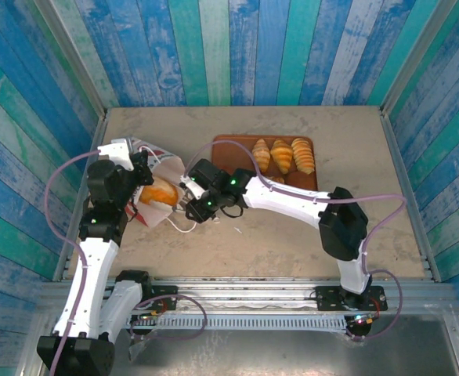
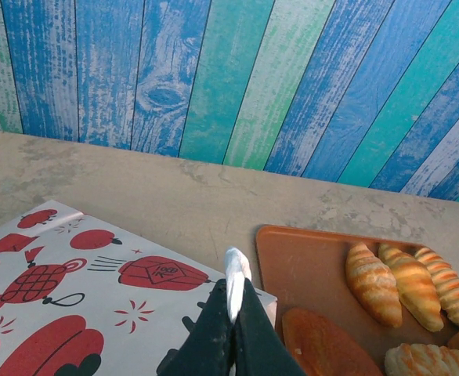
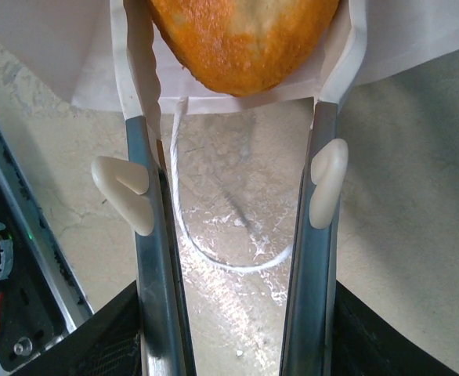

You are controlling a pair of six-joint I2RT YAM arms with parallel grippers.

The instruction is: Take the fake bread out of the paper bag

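Observation:
The paper bag (image 1: pixel 145 218) lies on its side at the left of the table, mouth toward the right, white with red prints (image 2: pixel 81 313). A golden-brown piece of fake bread (image 1: pixel 157 193) sits in its mouth. My right gripper (image 1: pixel 180 201) reaches into the mouth, and its white pads (image 3: pixel 142 86) are on both sides of that bread (image 3: pixel 241 39). My left gripper (image 1: pixel 143 168) is shut above the bag. Three croissants (image 1: pixel 281 155) and other pastries (image 2: pixel 323 348) rest on the tray.
The flat brown tray (image 1: pixel 231 150) lies just right of the bag, behind my right arm. A white cord handle (image 3: pixel 214 258) loops on the table under the right fingers. Blue plank walls enclose the table on three sides.

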